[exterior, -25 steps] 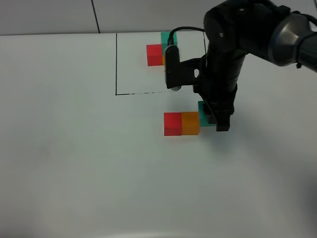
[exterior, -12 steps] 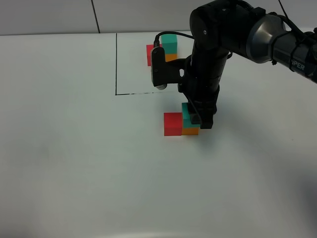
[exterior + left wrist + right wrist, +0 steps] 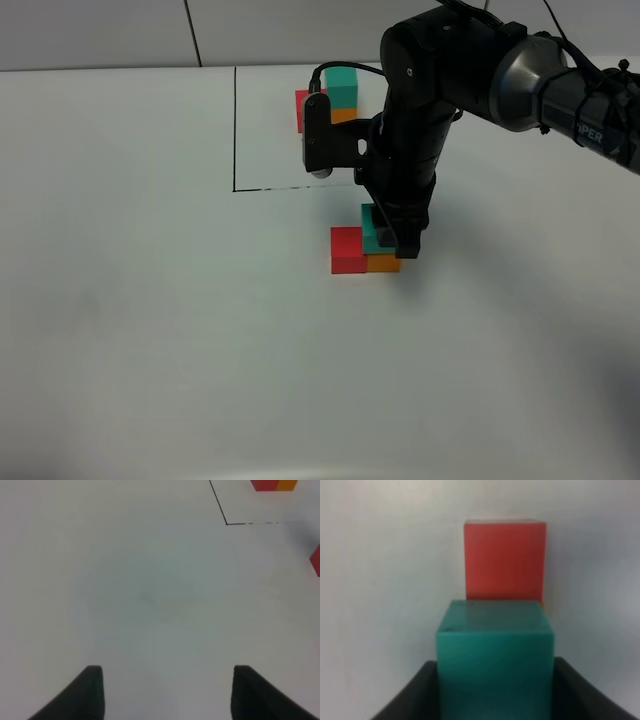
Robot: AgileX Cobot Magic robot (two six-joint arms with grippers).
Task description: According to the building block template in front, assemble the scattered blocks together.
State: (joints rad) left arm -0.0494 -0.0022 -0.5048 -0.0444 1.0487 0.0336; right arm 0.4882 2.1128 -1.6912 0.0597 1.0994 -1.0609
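The building block template sits inside the black drawn lines (image 3: 234, 130) at the back: a red cube (image 3: 305, 110), an orange cube (image 3: 345, 115) and a teal-green cube (image 3: 343, 85) on top. In front of the frame, the scattered red block (image 3: 348, 250) touches the orange block (image 3: 383, 264). My right gripper (image 3: 395, 240) is shut on the teal-green block (image 3: 370, 230) and holds it directly over the orange one. The right wrist view shows the teal-green block (image 3: 496, 650) between the fingers (image 3: 415, 695), with the red block (image 3: 505, 560) beyond. My left gripper (image 3: 165, 690) is open over bare table.
The white table (image 3: 150, 330) spreads wide to the left and front. In the left wrist view the frame's corner line (image 3: 225, 522), the template's red cube (image 3: 265, 484) and an edge of the scattered red block (image 3: 316, 560) show at the far side.
My right gripper has carried the teal-green block leftward, from beside the orange block's right side to over its top. The left gripper has not moved.
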